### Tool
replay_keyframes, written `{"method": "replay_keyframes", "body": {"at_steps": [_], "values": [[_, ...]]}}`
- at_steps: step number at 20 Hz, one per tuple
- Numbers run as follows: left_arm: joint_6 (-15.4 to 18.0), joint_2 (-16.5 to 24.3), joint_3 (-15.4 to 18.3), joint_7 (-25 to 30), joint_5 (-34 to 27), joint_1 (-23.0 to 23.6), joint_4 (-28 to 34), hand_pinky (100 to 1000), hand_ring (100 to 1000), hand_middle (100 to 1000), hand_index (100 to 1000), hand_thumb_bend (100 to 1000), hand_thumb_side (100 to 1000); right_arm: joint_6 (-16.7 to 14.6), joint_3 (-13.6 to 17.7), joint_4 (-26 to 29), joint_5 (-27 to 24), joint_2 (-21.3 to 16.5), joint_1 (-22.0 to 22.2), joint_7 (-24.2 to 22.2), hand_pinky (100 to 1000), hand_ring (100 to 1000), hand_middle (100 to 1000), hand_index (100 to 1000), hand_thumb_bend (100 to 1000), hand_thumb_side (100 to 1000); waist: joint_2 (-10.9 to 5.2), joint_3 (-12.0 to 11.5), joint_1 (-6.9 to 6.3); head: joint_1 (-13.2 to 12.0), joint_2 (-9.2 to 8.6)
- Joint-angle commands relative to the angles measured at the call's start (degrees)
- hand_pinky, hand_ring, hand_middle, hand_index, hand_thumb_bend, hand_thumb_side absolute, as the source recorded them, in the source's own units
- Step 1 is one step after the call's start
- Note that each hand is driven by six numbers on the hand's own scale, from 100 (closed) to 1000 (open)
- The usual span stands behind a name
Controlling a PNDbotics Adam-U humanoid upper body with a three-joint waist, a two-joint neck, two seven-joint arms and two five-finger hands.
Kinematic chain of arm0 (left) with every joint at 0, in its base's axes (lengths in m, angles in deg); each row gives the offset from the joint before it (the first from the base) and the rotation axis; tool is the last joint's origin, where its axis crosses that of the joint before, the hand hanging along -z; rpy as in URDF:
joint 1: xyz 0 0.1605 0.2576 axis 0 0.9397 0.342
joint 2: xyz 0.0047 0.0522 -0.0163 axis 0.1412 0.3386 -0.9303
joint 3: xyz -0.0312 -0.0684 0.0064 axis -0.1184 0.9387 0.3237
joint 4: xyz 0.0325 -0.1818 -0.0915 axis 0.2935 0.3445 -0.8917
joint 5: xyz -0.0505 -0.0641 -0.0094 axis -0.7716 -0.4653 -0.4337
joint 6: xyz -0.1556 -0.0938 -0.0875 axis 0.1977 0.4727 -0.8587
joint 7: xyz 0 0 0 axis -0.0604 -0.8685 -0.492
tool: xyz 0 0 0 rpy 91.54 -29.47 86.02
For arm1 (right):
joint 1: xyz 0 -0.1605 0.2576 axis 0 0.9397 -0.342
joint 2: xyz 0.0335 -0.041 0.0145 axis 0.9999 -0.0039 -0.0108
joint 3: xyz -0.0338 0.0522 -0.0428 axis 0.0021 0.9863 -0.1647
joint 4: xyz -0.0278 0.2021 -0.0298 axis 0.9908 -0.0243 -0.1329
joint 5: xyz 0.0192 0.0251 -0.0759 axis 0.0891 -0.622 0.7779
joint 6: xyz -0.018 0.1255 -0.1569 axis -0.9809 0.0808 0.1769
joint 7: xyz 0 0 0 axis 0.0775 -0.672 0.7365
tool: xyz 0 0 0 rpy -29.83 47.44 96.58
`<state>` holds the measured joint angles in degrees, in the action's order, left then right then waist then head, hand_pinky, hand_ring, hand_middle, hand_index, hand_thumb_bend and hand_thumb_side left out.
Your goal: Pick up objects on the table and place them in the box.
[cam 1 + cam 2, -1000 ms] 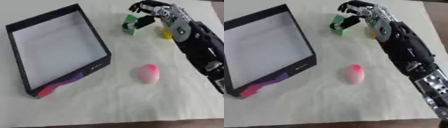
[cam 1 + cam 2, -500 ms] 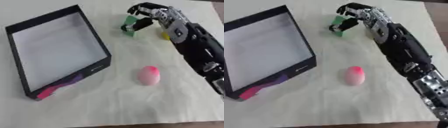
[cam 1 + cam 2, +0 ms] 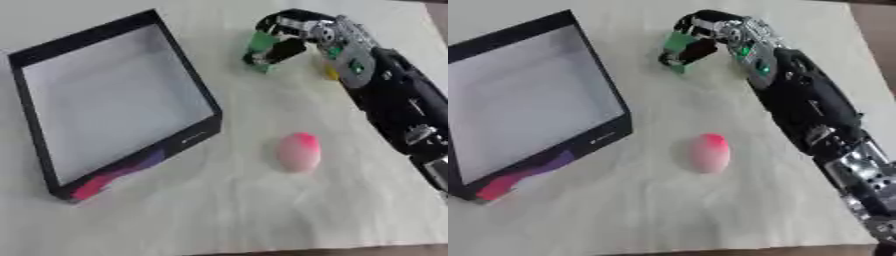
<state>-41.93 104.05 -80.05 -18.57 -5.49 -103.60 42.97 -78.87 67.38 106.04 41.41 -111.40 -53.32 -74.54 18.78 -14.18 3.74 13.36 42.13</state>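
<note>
A pink egg-shaped object (image 3: 298,151) lies nearest on the pale tabletop (image 3: 219,210), right of the black-walled box (image 3: 109,102). Farther back, the right hand (image 3: 297,32) has its fingers (image 3: 282,50) curled around a green object (image 3: 260,42). A yellow object (image 3: 330,72) shows just beside the wrist.

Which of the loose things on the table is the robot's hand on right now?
The small green block at the far side: the right hand curls its fingers round it. The pink egg-shaped object lies alone mid-table, and a yellow thing peeks out behind the arm.
</note>
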Motion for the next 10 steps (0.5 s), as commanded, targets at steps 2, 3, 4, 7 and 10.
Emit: {"method": "replay_keyframes", "body": {"at_steps": [2, 3, 4, 7, 10], "values": [[-0.15, 0.97, 0.38, 0.07, -0.27, -0.36, 0.92, 724, 595, 789, 837, 350, 621, 0.05, 0.84, 0.13, 0.01, -1.47, -0.93, -0.29, 910, 890, 859, 922, 473, 591, -0.33, 0.21, -1.18, 0.16, -0.47], [-0.15, 0.96, 0.38, 0.08, -0.28, -0.33, 0.91, 724, 595, 789, 837, 350, 621, 0.10, 0.86, 0.11, -0.02, -1.46, -0.87, -0.36, 908, 888, 858, 922, 473, 585, -0.36, 0.28, -1.19, 0.14, -0.48], [-0.15, 0.95, 0.37, 0.09, -0.28, -0.31, 0.90, 724, 595, 789, 837, 349, 621, 0.17, 0.88, 0.08, -0.09, -1.44, -0.82, -0.42, 907, 886, 857, 921, 472, 584, -0.38, 0.36, -1.21, 0.11, -0.48], [-0.15, 0.94, 0.34, 0.13, -0.27, -0.29, 0.88, 724, 595, 789, 837, 346, 620, 0.32, 0.86, 0.10, -0.52, -1.38, -0.70, -0.72, 898, 874, 852, 920, 470, 568, -0.41, 0.50, -1.29, 0.07, -0.47], [-0.16, 0.92, 0.33, 0.16, -0.29, -0.31, 0.88, 725, 595, 790, 837, 346, 620, 0.49, 0.78, 0.41, -1.26, -1.34, -0.69, -1.29, 886, 831, 840, 915, 471, 492, -0.42, 0.58, -1.36, 0.06, -0.45]]}}
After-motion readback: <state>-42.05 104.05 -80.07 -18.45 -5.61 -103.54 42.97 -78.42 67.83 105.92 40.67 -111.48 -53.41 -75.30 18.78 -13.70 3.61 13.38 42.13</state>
